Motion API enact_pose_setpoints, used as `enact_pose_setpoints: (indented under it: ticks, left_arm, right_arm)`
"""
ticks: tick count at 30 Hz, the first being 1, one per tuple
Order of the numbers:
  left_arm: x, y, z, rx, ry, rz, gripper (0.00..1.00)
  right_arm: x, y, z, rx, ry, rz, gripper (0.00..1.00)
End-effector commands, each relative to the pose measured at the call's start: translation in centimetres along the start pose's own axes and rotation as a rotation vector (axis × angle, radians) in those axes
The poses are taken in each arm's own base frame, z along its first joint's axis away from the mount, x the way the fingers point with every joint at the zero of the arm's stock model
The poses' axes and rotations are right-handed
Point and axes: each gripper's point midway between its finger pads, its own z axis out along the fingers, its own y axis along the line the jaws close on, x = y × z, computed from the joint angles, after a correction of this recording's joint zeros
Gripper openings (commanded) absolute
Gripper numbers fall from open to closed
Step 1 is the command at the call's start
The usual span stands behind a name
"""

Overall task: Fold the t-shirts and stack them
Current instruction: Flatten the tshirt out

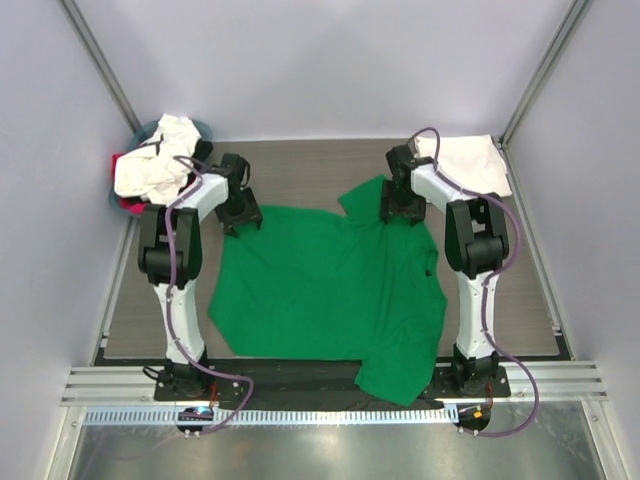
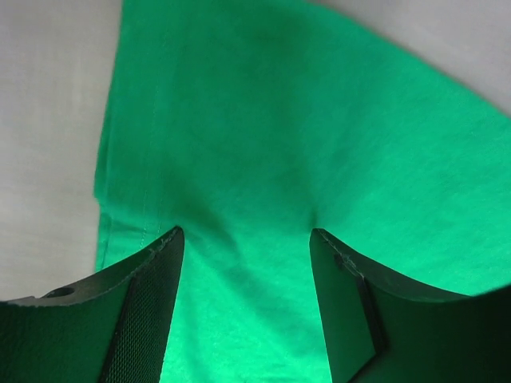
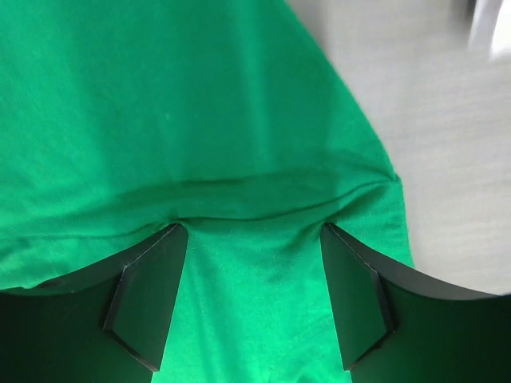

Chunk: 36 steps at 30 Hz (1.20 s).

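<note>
A bright green t-shirt (image 1: 330, 290) lies spread on the table, with one part hanging over the near edge. My left gripper (image 1: 241, 217) is open and presses down on the shirt's far left corner; green cloth fills the gap between its fingers (image 2: 144, 295). My right gripper (image 1: 402, 212) is open over the far right corner by a sleeve; the cloth (image 3: 255, 263) bunches in a fold between its fingers (image 3: 152, 295). A folded white t-shirt (image 1: 468, 160) lies at the far right. More white (image 1: 155, 165) and pink-red (image 1: 120, 180) shirts are piled at the far left.
A round grey-blue basket (image 1: 150, 130) holds the shirt pile at the far left corner. Grey walls and metal posts enclose the table on three sides. A metal rail (image 1: 330, 385) runs along the near edge by the arm bases.
</note>
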Motion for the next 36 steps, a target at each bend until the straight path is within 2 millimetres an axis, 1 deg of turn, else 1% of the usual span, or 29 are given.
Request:
enact_pose_setpoints:
  ticks: [1, 2, 3, 4, 5, 7, 8, 11, 12, 14, 15, 16, 18, 19, 21, 22, 23, 24, 25, 26, 27, 29, 30, 31, 32, 33, 34, 35, 36]
  left_arm:
    - [-2.4, 0.1, 2.3, -0.022, 0.021, -0.005, 0.65]
    - [-4.1, -0.3, 3.2, -0.018, 0.010, -0.013, 0.65]
    - [-4.4, -0.1, 3.3, -0.030, 0.032, -0.015, 0.65]
    - [-6.9, -1.0, 2.5, -0.010, -0.017, -0.014, 0.65]
    - [-7.7, -0.7, 2.7, -0.015, -0.015, -0.023, 0.65]
    - [-8.0, -0.2, 3.9, -0.038, 0.024, -0.028, 0.65]
    - [-10.1, -0.6, 2.9, -0.017, -0.020, -0.039, 0.65]
    - [-11.0, -1.2, 0.9, 0.009, -0.029, -0.037, 0.64]
    - [-12.0, -1.8, -2.0, 0.041, -0.084, -0.037, 0.64]
    - [-11.1, -1.4, -4.1, 0.053, -0.103, -0.039, 0.65]
    - [-11.4, -1.5, -5.3, 0.073, -0.149, -0.045, 0.65]
    - [-10.1, -0.6, -8.0, 0.080, -0.177, -0.054, 0.66]
    - [-9.4, 0.0, -10.1, 0.097, -0.233, -0.083, 0.67]
    - [-7.4, 1.1, -11.9, 0.103, -0.249, -0.096, 0.67]
    - [-5.9, 1.9, -13.1, 0.111, -0.280, -0.129, 0.67]
    - [-3.4, 3.2, -11.8, 0.084, -0.237, -0.138, 0.68]
    - [-2.7, 3.6, -13.5, 0.103, -0.276, -0.154, 0.68]
    - [-2.0, 4.1, -13.4, 0.105, -0.283, -0.179, 0.68]
    - [0.5, 5.4, -11.8, 0.076, -0.232, -0.193, 0.67]
    - [1.3, 5.7, -12.6, 0.091, -0.255, -0.210, 0.67]
    - [2.1, 6.2, -12.2, 0.087, -0.250, -0.223, 0.66]
    - [4.9, 7.3, -10.8, 0.070, -0.207, -0.256, 0.66]
    - [5.3, 7.4, -11.2, 0.087, -0.225, -0.272, 0.65]
    - [6.9, 8.0, -10.2, 0.075, -0.195, -0.291, 0.65]
    - [7.4, 8.1, -10.0, 0.083, -0.197, -0.303, 0.65]
    - [7.7, 8.2, -10.2, 0.092, -0.210, -0.313, 0.64]
    - [8.8, 8.8, -9.5, 0.076, -0.192, -0.320, 0.63]
    - [8.9, 8.9, -9.4, 0.076, -0.199, -0.338, 0.63]
    - [8.9, 9.0, -9.5, 0.081, -0.213, -0.348, 0.63]
  right_arm:
    - [-3.2, -0.5, 3.3, 0.045, -0.011, 0.018, 0.74]
    - [-2.6, -0.8, 5.1, 0.067, 0.038, 0.012, 0.74]
    - [-5.2, -0.2, 4.5, 0.048, -0.016, 0.028, 0.74]
    - [-5.8, 0.0, 4.9, 0.044, -0.016, 0.031, 0.74]
    - [-6.1, 0.2, 5.1, 0.037, -0.002, 0.032, 0.75]
    - [-8.6, 0.8, 5.6, 0.014, -0.043, 0.048, 0.75]
    - [-9.3, 1.0, 5.4, 0.002, -0.053, 0.050, 0.75]
    - [-12.0, 2.7, 4.1, -0.087, -0.121, 0.037, 0.77]
    - [-12.9, 3.4, 2.6, -0.135, -0.149, 0.036, 0.78]
    - [-14.3, 4.1, 0.3, -0.185, -0.211, 0.043, 0.78]
    - [-13.8, 4.3, 0.2, -0.201, -0.203, 0.045, 0.80]
    - [-14.8, 4.7, -2.8, -0.238, -0.256, 0.052, 0.81]
    - [-14.8, 5.3, -4.9, -0.284, -0.279, 0.052, 0.85]
    - [-15.2, 5.3, -7.5, -0.302, -0.314, 0.053, 0.85]
    - [-14.5, 5.1, -9.6, -0.313, -0.323, 0.058, 0.87]
    - [-14.1, 5.0, -10.5, -0.318, -0.325, 0.060, 0.88]
    - [-12.8, 4.4, -12.6, -0.328, -0.325, 0.066, 0.88]
    - [-11.9, 4.3, -13.3, -0.336, -0.317, 0.069, 0.88]
    - [-10.8, 4.0, -14.2, -0.343, -0.309, 0.073, 0.88]
    - [-9.7, 3.9, -14.9, -0.358, -0.300, 0.073, 0.88]
    - [-6.8, 3.1, -15.8, -0.359, -0.274, 0.075, 0.88]
    - [-3.9, 2.7, -16.5, -0.379, -0.254, 0.072, 0.88]
    - [-0.8, 1.8, -17.0, -0.382, -0.234, 0.075, 0.88]
    - [0.8, 1.4, -17.0, -0.383, -0.218, 0.080, 0.88]
    - [4.0, 0.6, -15.7, -0.369, -0.164, 0.085, 0.89]
    - [5.2, 0.3, -17.5, -0.407, -0.193, 0.099, 0.89]
    - [6.5, 0.0, -17.7, -0.416, -0.190, 0.109, 0.89]
    - [9.1, -0.6, -16.5, -0.407, -0.142, 0.118, 0.89]
    - [10.3, -0.5, -16.8, -0.430, -0.131, 0.126, 0.89]
